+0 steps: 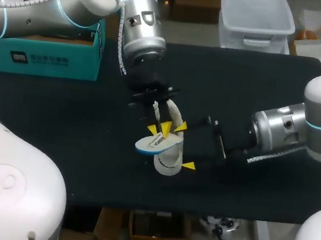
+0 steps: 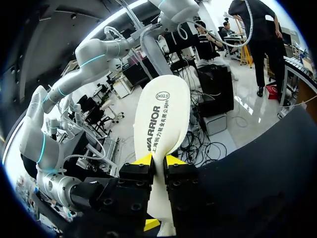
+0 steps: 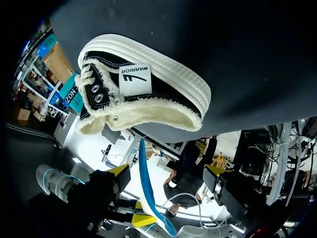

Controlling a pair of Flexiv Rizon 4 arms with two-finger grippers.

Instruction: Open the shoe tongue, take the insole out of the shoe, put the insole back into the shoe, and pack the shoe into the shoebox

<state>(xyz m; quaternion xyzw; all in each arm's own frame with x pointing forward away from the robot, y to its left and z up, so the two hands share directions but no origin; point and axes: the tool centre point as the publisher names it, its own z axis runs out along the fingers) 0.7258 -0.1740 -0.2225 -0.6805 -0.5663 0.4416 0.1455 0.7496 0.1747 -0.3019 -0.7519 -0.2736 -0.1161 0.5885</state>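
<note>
Right at the middle of the black table (image 1: 258,85) sits the shoe (image 3: 148,94). The left gripper (image 2: 157,161) has its jaws pinching the insole (image 2: 161,119) just left of it. The right gripper (image 3: 166,171) has its jaws spread wide near the shoe, holding nothing.

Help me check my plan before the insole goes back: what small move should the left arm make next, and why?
Probably hold the insole between the right gripper's open fingers so that the right can take it, then let go. The left gripper is shut on the insole, which hangs clear of the shoe. In the right wrist view, the shoe's fleece-lined opening looks unobstructed.
</note>
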